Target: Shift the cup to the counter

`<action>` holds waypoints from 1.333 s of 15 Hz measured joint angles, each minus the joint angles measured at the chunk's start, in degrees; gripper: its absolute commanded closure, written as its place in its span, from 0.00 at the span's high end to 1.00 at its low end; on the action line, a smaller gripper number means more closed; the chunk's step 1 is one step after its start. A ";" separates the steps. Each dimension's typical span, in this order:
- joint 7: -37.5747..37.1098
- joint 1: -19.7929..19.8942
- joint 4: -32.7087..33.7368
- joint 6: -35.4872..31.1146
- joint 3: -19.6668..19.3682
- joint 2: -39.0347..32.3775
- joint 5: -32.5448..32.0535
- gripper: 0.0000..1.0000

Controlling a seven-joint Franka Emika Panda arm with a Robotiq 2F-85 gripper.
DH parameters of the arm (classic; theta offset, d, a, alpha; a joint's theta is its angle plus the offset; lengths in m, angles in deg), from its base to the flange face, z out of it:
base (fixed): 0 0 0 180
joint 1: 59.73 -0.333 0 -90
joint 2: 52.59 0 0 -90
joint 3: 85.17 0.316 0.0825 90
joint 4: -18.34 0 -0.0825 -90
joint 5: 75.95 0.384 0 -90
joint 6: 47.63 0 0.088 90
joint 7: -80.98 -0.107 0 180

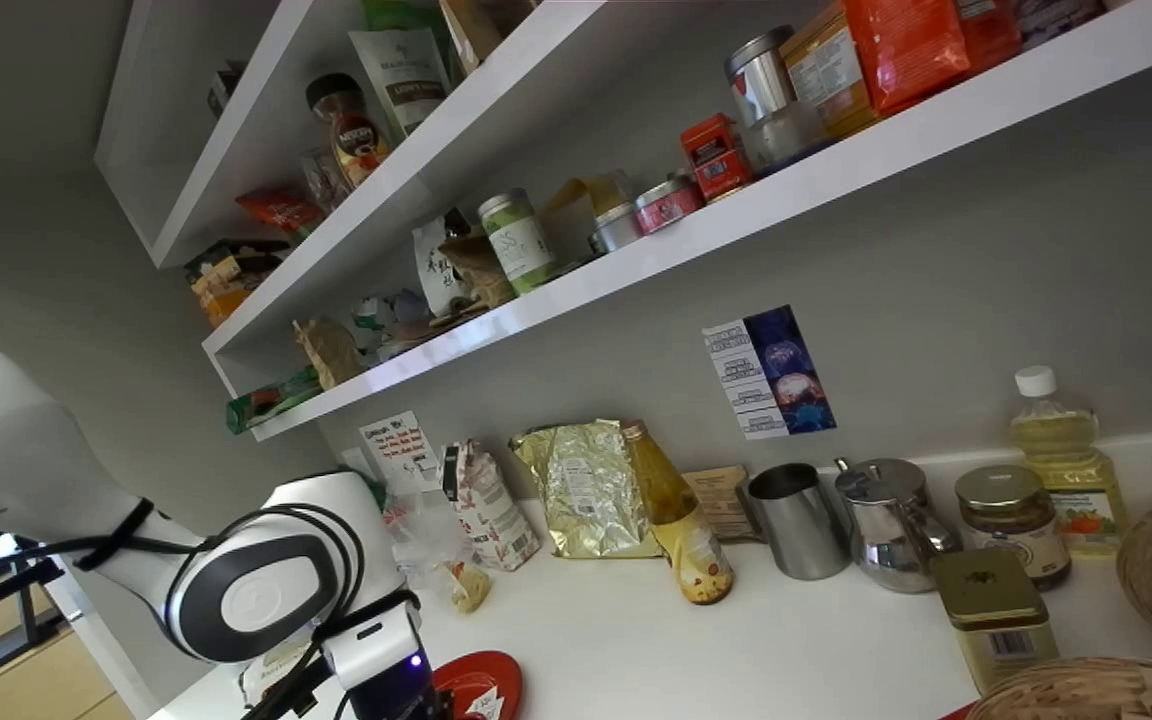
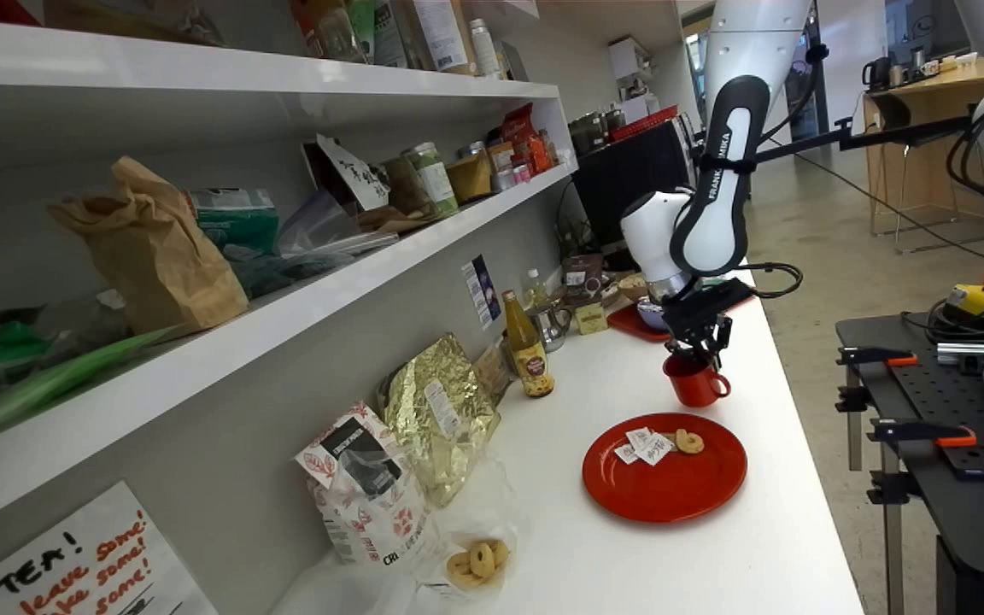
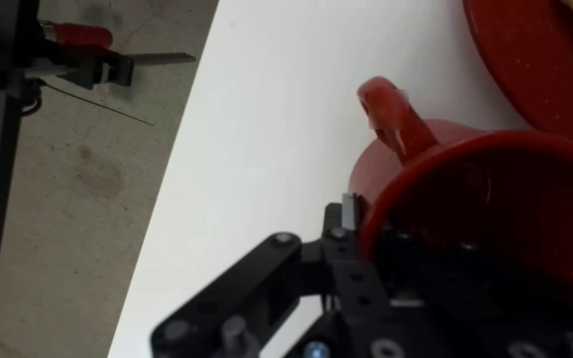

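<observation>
- One pincer [image 3: 368, 228].
- One red cup [image 2: 693, 389].
- One red plate [image 2: 665, 497] on the table [image 2: 594, 384]; one more flat red piece [image 2: 629, 325] farther back, its kind unclear.
- At least three white sachets [image 2: 653, 448].
- At least four ring-shaped snacks [image 2: 482, 560].
- On the table, two bottles: one amber bottle [image 1: 671, 490], one pale yellow bottle [image 1: 1064, 475].
- Also there, one metal jug [image 1: 801, 525], one metal teapot [image 1: 888, 530], one jar [image 1: 1014, 520], one gold tin [image 1: 996, 615].
- One gold foil bag [image 1: 591, 490]; one white leaf-printed bag [image 2: 368, 491].
- Two woven baskets [image 1: 1148, 570].
- One wall poster [image 1: 771, 372]; one handwritten note [image 2: 82, 555].
- Shelf packages [image 2: 155, 256]: too overlapped to count.
</observation>
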 measured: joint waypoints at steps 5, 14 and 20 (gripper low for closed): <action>2.42 0.31 -0.37 0.00 1.61 0.00 5.46 0.02; 3.11 0.35 -1.30 -0.03 1.96 -0.18 5.88 0.07; 3.20 0.37 -1.47 -0.04 1.96 -0.18 5.88 0.21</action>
